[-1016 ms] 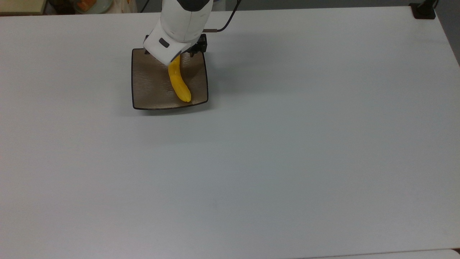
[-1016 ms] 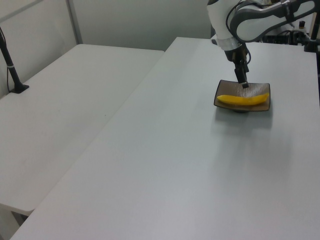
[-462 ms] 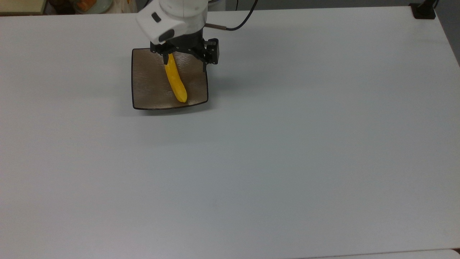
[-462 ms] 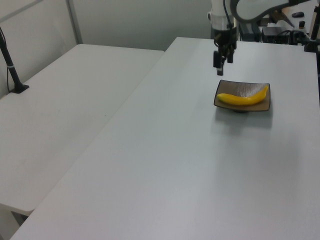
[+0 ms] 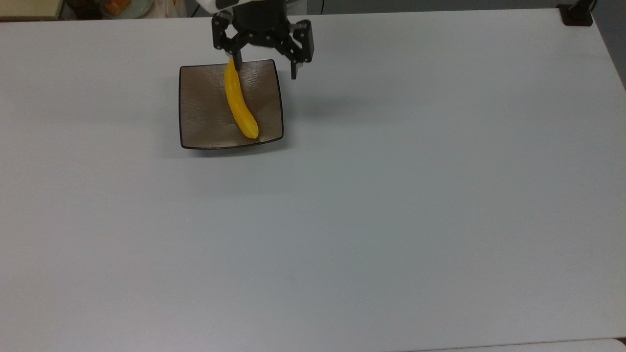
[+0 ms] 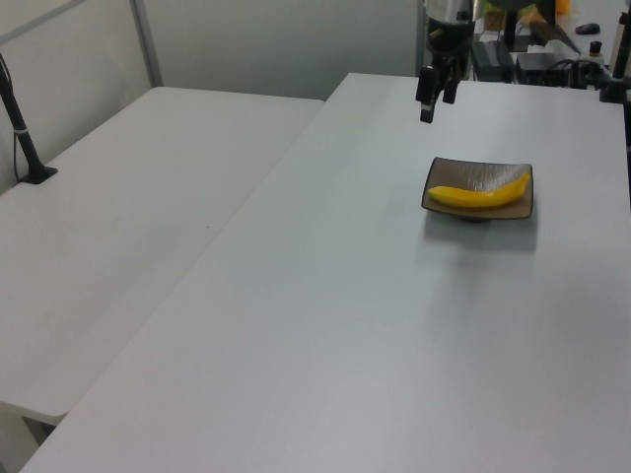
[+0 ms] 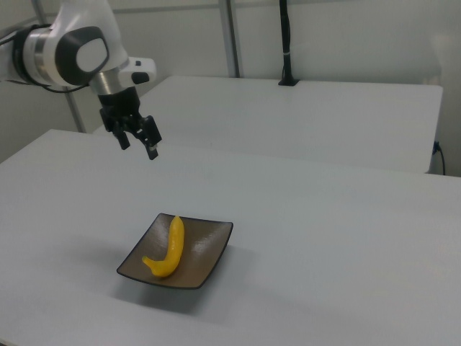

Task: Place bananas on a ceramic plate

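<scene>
The yellow bananas [image 5: 239, 105] [image 6: 477, 194] [image 7: 170, 250], a single curved fruit, lie diagonally across the square brown ceramic plate [image 5: 203, 107] [image 6: 475, 173] [image 7: 205, 256]. My gripper [image 5: 265, 68] [image 6: 433, 103] [image 7: 137, 145] hangs open and empty well above the plate's far edge in the top view, clear of the fruit. In the right view it is high above the plate, up and to the left of it.
The plate sits on a wide white table [image 5: 371, 205]. A second white table [image 6: 128, 217] adjoins it on the left view's left. A black post base [image 5: 577, 13] stands at the top view's top right corner. Clutter [image 5: 122, 7] lies beyond the top view's top left edge.
My gripper has let go of the banana and risen away from the plate. The banana has settled flat on the plate.
</scene>
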`<move>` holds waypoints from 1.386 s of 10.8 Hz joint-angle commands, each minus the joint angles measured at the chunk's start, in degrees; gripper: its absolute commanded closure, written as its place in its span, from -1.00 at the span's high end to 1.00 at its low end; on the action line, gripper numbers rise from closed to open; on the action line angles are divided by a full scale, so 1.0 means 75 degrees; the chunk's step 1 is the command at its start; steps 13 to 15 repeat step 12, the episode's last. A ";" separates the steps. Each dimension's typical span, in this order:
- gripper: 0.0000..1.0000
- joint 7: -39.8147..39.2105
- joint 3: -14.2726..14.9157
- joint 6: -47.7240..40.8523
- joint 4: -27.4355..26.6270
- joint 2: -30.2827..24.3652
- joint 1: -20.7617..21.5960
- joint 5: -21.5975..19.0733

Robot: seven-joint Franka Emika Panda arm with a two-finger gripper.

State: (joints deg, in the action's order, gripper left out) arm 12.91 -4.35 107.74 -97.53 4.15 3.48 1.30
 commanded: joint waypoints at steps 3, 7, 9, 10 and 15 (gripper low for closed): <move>1.00 -0.1424 -0.0346 -0.0417 -0.0789 -0.0612 -0.0159 -0.0231; 1.00 -0.1640 -0.0066 -0.0421 -0.0765 -0.0576 0.0050 -0.0220; 1.00 -0.1651 0.0228 -0.0491 -0.0742 -0.0588 0.0239 -0.0220; 1.00 -0.1698 0.0229 -0.0468 -0.0742 -0.0565 0.0216 -0.0220; 1.00 -0.1956 0.0229 -0.0572 -0.0753 -0.0588 0.0181 -0.0220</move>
